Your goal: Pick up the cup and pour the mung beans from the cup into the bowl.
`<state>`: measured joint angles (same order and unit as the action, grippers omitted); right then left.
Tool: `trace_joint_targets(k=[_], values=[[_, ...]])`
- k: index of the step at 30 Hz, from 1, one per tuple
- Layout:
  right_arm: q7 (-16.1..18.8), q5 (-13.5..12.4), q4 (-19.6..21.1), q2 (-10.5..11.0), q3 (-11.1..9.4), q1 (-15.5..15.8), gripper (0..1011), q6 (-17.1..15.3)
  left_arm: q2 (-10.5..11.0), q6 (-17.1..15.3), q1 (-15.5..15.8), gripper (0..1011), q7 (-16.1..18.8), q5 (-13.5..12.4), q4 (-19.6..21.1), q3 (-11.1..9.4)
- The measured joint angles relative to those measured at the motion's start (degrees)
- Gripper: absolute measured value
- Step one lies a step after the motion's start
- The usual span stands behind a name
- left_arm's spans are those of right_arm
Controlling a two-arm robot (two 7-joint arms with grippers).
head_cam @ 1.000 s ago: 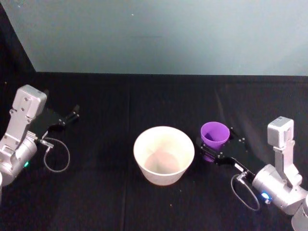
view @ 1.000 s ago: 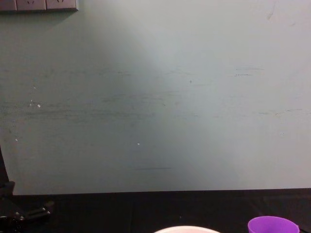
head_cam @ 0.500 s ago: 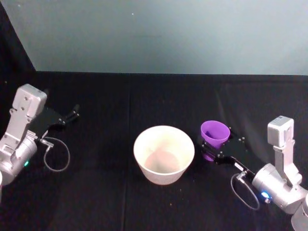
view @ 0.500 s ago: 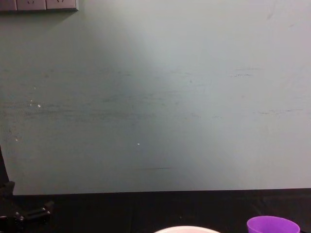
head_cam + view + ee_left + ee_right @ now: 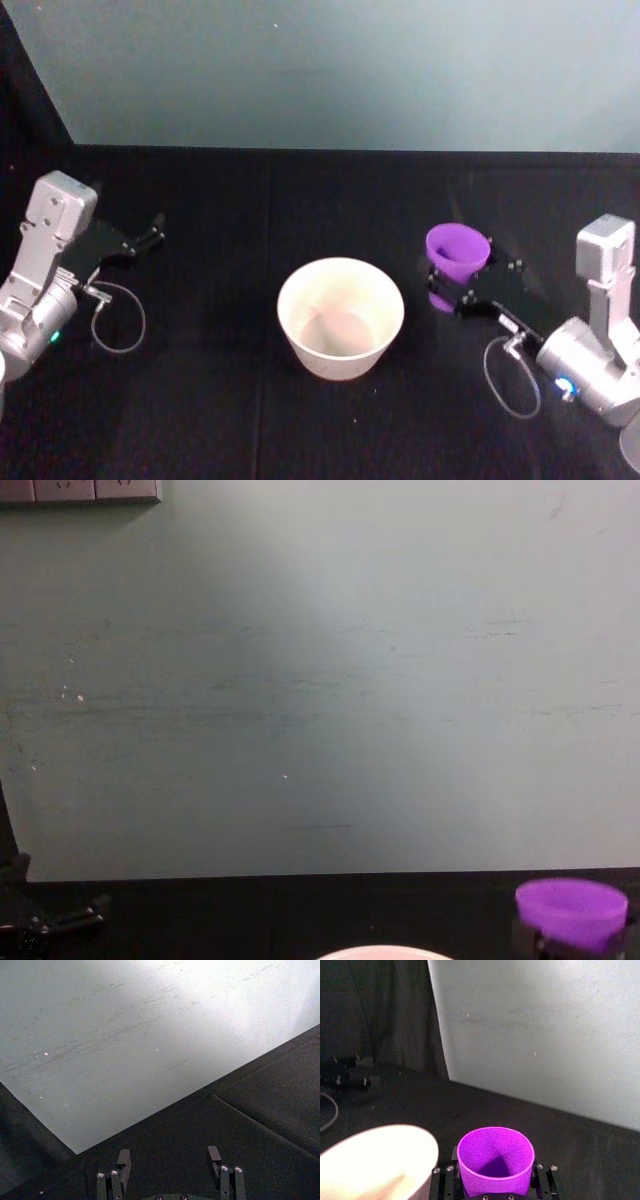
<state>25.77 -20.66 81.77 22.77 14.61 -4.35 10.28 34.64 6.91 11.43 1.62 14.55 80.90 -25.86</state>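
Your right gripper (image 5: 452, 290) was clenched around the cup (image 5: 458, 248) — upright, just right of the bowl (image 5: 340, 362), not touching it. Your left gripper (image 5: 152, 236) sat parked far left over the black table (image 5: 300, 200) — jaws spread.

cup (image 5: 458, 250): lower body hidden between the fingers of the right claw (image 5: 447, 296); base cut off by the edge in the right wrist view; inside shadowed, contents cannot be told
bowl (image 5: 340, 362): chest view's near edge cuts off everything below its rim
left claw (image 5: 169, 1156): finger bases cut off by the left wrist view's edge
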Motion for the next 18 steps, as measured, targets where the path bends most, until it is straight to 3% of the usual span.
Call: trace_joint_targets(k=[18], values=[[-2.9, -2.2, 11.9, 2.2, -3.3, -0.8, 741, -6.5, 0.0, 0.0, 0.0, 1000, 0.0, 0.0, 0.0, 0.0]])
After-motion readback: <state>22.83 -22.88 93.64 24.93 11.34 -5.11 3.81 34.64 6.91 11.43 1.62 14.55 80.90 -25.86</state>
